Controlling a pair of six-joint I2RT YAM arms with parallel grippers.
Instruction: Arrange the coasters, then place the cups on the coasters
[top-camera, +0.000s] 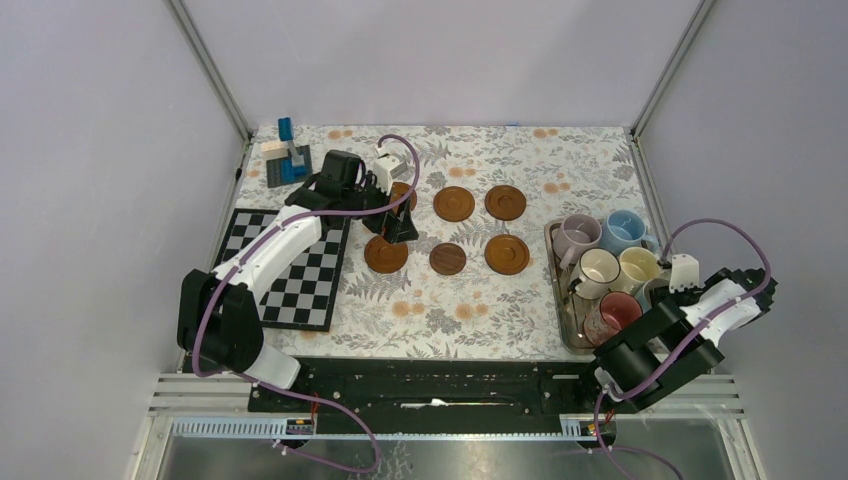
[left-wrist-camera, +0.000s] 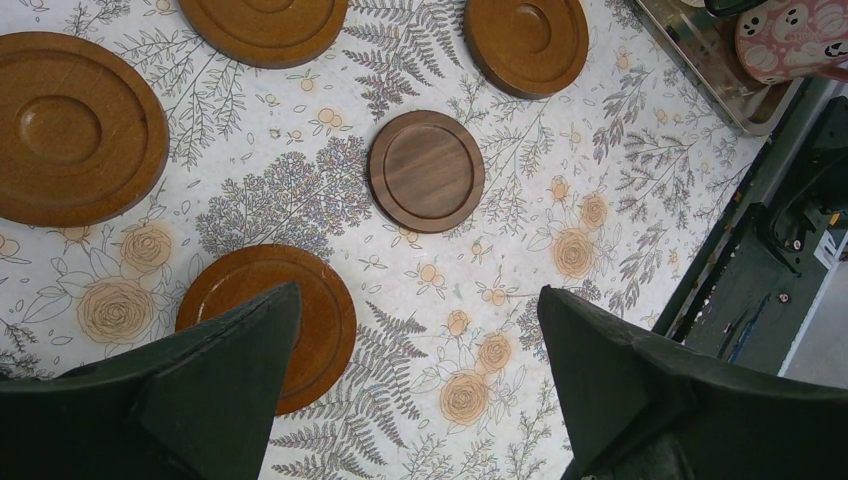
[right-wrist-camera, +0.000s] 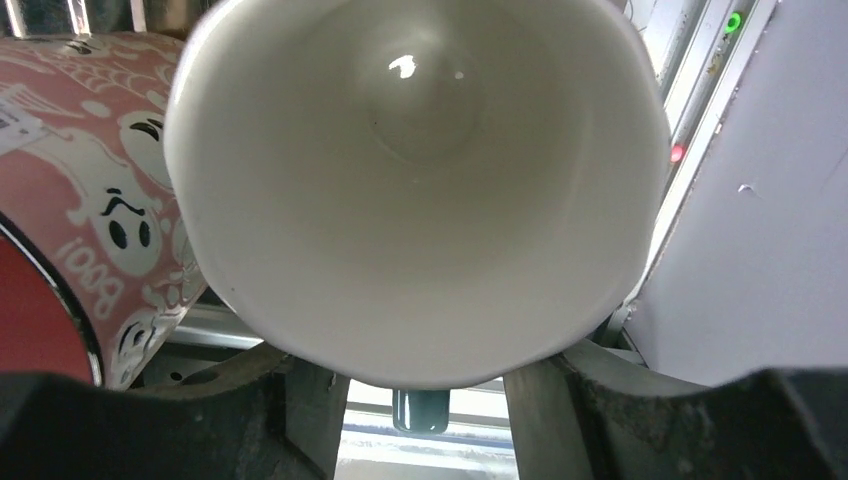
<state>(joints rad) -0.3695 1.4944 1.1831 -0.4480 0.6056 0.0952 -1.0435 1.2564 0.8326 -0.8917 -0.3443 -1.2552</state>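
Note:
Several round wooden coasters (top-camera: 454, 203) lie in two rows mid-table, one of them dark brown (top-camera: 447, 258). My left gripper (top-camera: 400, 225) hovers open over the left end of the rows. In the left wrist view it (left-wrist-camera: 418, 290) is empty, with an orange coaster (left-wrist-camera: 310, 310) under its left finger and the dark coaster (left-wrist-camera: 427, 170) ahead. The cups (top-camera: 599, 268) stand in a grey tray (top-camera: 553, 270) on the right. My right gripper (top-camera: 658, 296) reaches into the tray. In the right wrist view it (right-wrist-camera: 427, 400) straddles a light blue cup's (right-wrist-camera: 420, 180) handle (right-wrist-camera: 420, 412), with gaps on both sides.
A pinkish red cup (right-wrist-camera: 90, 200) with ghost prints lies right beside the cup at my right gripper. A chequered board (top-camera: 300, 270) lies at the left, under the left arm. Blue and wooden blocks (top-camera: 285, 160) stand at the back left corner.

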